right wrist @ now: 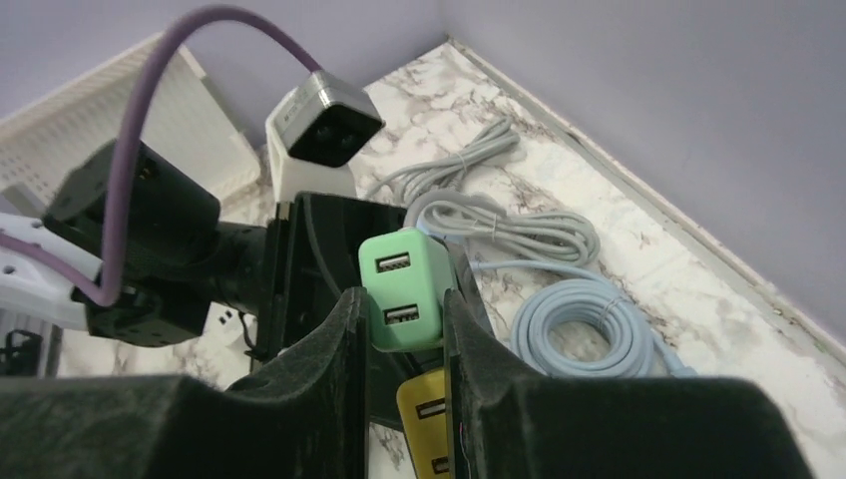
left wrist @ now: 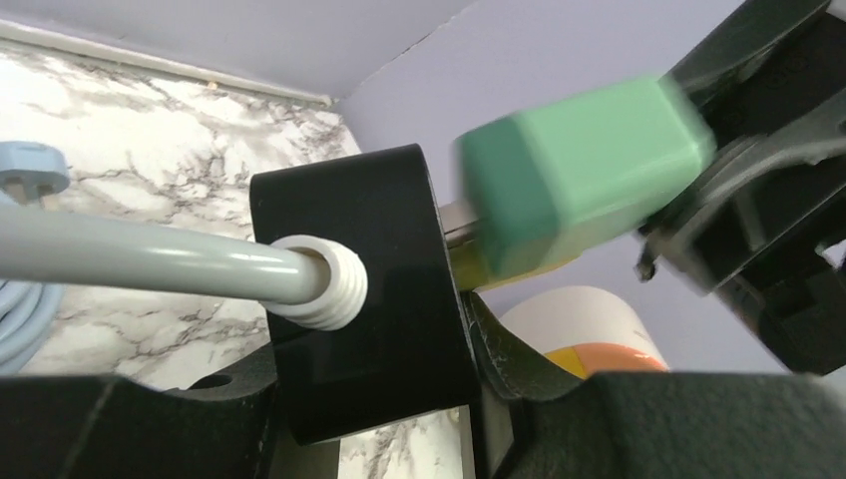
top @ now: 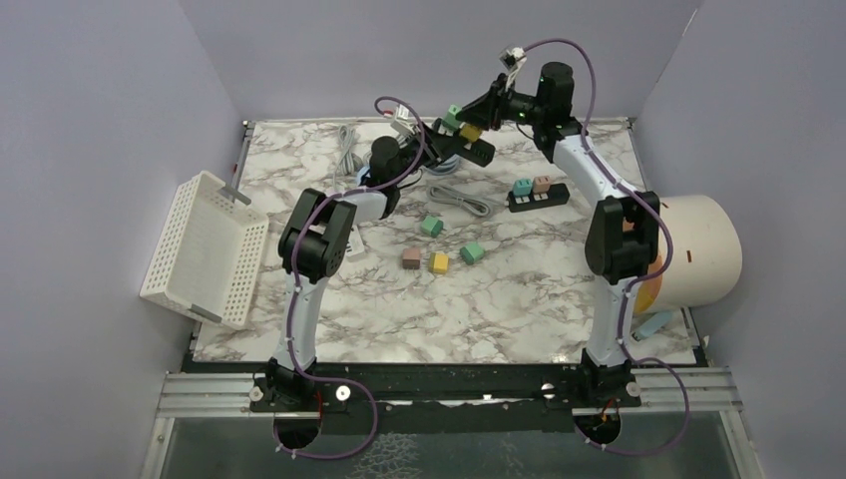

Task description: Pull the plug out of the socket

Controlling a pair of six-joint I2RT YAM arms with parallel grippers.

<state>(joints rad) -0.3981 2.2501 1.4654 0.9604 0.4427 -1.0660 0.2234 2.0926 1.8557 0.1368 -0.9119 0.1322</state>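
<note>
With the left gripper (top: 431,150) clamped on the black power strip (left wrist: 369,299) above the table's far edge and the right gripper (right wrist: 401,299) pinching its green plug (right wrist: 399,261), pull straight along the prongs, never twisting.

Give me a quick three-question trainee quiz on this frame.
1. True or false: the right gripper is shut on the green plug.
2. Which plug sits beside it on the held power strip? A) yellow plug B) pink C) white
3. Fill in: the table power strip carries ___ plugs.
Key: 1 true; 2 A; 3 two.
</note>
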